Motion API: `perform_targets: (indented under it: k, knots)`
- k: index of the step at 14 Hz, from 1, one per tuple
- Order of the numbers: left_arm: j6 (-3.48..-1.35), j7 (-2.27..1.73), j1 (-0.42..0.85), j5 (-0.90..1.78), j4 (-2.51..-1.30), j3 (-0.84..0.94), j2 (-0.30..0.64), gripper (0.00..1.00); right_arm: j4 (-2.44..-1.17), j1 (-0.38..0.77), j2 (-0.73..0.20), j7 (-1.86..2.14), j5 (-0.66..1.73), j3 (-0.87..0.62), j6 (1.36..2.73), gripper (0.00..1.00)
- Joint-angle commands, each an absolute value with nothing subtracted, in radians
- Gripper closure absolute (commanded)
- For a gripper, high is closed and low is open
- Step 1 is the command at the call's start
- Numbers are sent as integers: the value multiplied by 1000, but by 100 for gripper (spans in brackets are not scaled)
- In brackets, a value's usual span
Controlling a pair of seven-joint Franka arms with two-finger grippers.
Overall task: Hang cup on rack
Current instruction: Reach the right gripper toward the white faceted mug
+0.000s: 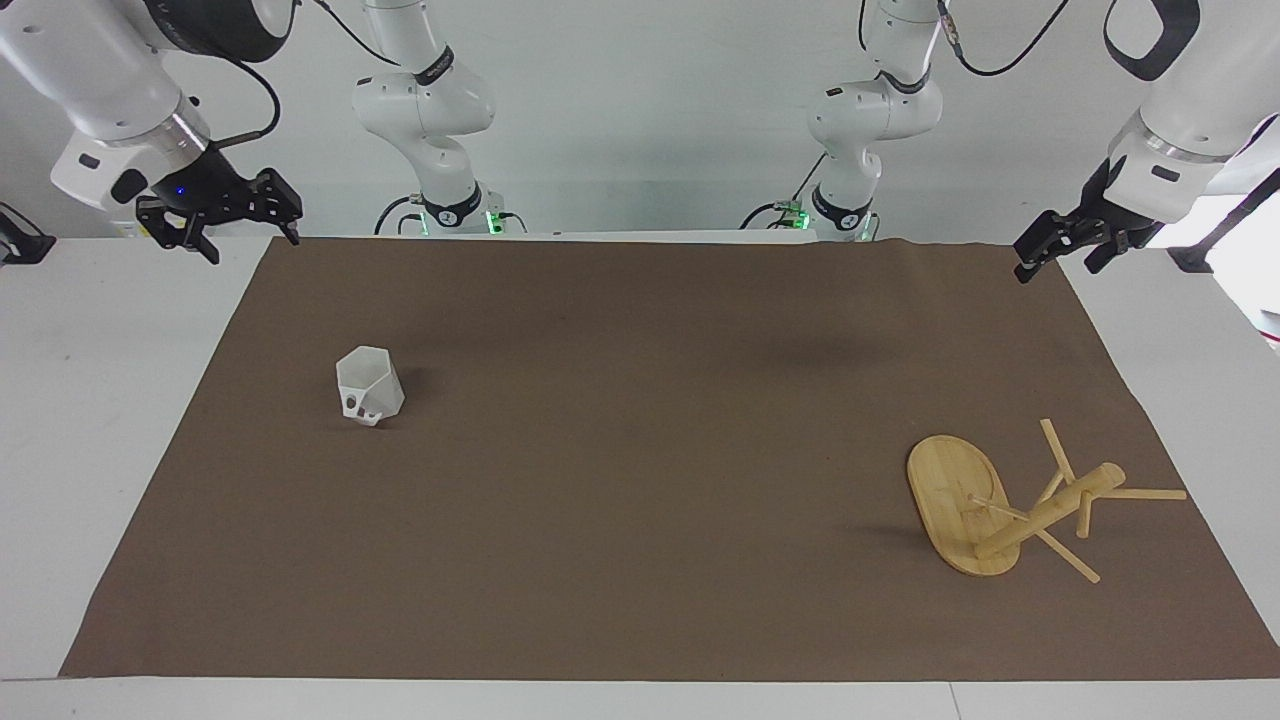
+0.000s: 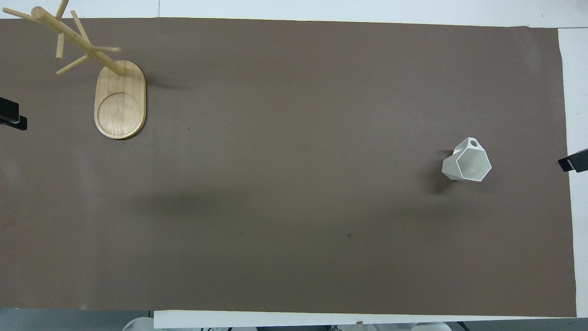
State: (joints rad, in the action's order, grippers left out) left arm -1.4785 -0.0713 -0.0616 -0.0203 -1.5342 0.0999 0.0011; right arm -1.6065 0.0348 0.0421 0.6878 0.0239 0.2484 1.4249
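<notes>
The white faceted cup (image 1: 368, 385) stands upright on the brown mat toward the right arm's end of the table, its holed handle turned away from the robots. It also shows in the overhead view (image 2: 466, 164). The bamboo rack (image 1: 1045, 512) stands on its oval base (image 1: 945, 490) toward the left arm's end, farther from the robots than the cup; its base also shows in the overhead view (image 2: 120, 99). My right gripper (image 1: 250, 245) is open and empty, raised by the middle of the mat's right end. My left gripper (image 1: 1055, 270) is open and empty, raised by the middle of the mat's left end.
The brown mat (image 1: 640, 500) covers most of the white table (image 1: 90, 400). Bare white table borders the mat at both ends. Only the grippers' tips show at the overhead view's side edges, the left (image 2: 11, 120) and the right (image 2: 574, 163).
</notes>
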Motion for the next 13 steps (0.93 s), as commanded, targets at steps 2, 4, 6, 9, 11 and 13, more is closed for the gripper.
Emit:
perform_targets:
  k: [2,4,6,9,11,13]
  knots:
    - [-1470,-67,-66,-20,-1555,98,-23,0,-1632,-9,8,1310,205,386,1489,0]
    - [-1470,-67,-64,-20,-1555,98,-23,0,-1638,-23,-56,1559,366,490,1479,0]
    - [-1470,-67,-64,-20,-1555,98,-23,0,-1637,-61,-139,1800,507,535,1424,0]
    - [-1470,-67,-66,-20,-1555,98,-23,0,-1644,-127,-273,2027,717,580,1292,0]
    - [-1470,-67,-66,-20,-1555,98,-23,0,-1669,-184,-345,2150,826,578,1209,0]
    - [-1470,-67,-64,-20,-1555,98,-23,0,-1667,-233,-478,2277,954,546,1137,0]
